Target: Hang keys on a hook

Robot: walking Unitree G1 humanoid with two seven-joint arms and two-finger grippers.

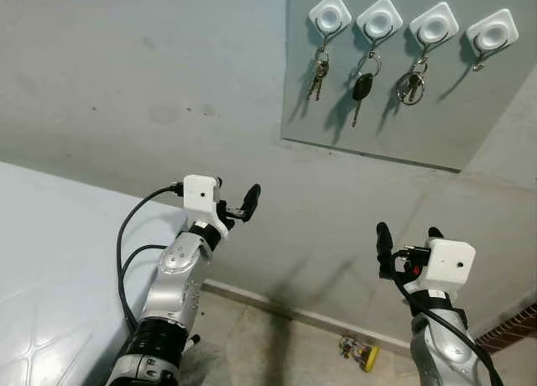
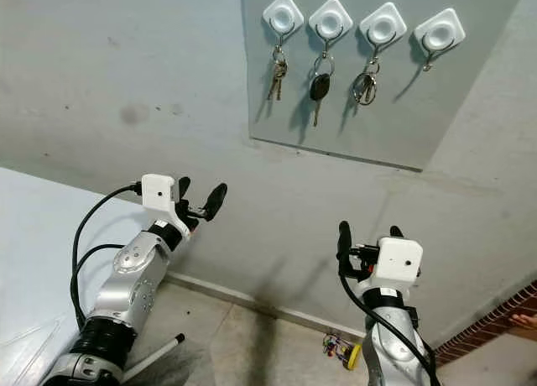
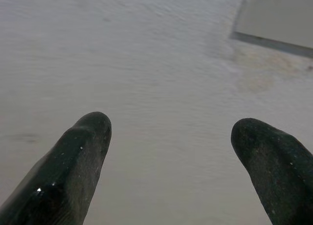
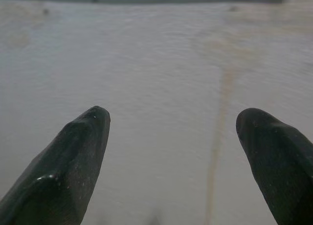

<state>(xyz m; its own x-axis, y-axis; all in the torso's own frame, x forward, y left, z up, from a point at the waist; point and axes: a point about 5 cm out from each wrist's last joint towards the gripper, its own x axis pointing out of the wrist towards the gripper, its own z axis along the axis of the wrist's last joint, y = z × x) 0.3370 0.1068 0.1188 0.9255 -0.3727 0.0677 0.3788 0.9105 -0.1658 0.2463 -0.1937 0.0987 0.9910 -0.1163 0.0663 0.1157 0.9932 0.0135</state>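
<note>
Facing a grey wall, we hold both arms raised in front of us with nothing in either gripper. The left gripper [image 1: 237, 206] has its two black fingers spread wide, and its wrist view shows bare wall between the tips. The right gripper [image 1: 407, 243] is likewise spread wide and empty, also pointing at plain wall.

High on the wall, on a grey panel [image 1: 436, 126], sits a row of four white hooks. The first hook [image 1: 329, 17] carries a small bunch of keys [image 1: 318, 75], the second [image 1: 379, 21] a black-headed key [image 1: 362, 91], and the third [image 1: 433, 25] a ring of keys [image 1: 410, 88]. All three sets hang straight down, long axis vertical. The fourth hook [image 1: 492, 32], farthest to our right, looks bare apart from its own small metal hook.

Judging from this, three sets are already hung and one hook is free. On the floor near the base of the wall lies a small yellow object [image 1: 358, 350] with what may be keys attached; it is too small to be sure. If that is the next set, it lies well below both grippers and nearer the right one, just beside that arm's line downward. The free hook is also on our right, up and away from the right gripper, so we judge the right arm better placed for both the pick-up and the hanging.
</note>
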